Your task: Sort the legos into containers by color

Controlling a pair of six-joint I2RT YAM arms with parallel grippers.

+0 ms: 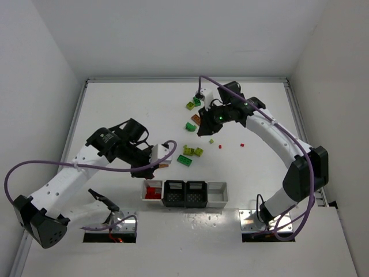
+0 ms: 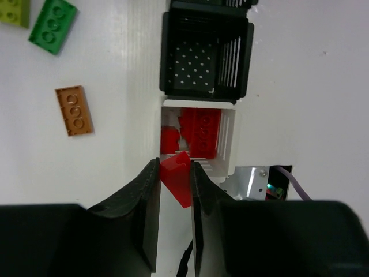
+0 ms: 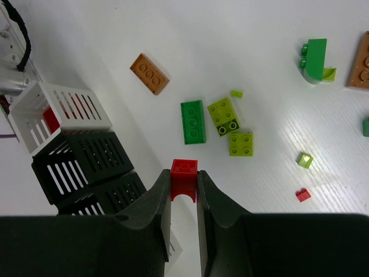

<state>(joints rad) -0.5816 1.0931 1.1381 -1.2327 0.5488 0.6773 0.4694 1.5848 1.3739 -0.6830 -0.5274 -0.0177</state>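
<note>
Containers [image 1: 184, 194]: 4 joined bins in one row at the middle of the near edge of the worktop [image 1: 115, 109]; order white, black, black, white.
Left white bin [image 2: 228, 141] holds red pieces, count unclear.
Left claw [image 2: 174, 168] is clamped on red lego A [image 2: 179, 182], over that bin's rim.
Right claw [image 3: 184, 175] is clamped on red lego B [image 3: 184, 171], above mid-worktop.
Loose pieces in the right wrist view: 2 brown-orange legos [image 3: 150, 74], 3 green legos [image 3: 193, 121], at least 4 yellow-green legos [image 3: 223, 115], 1 tiny red lego [image 3: 303, 195].
</note>
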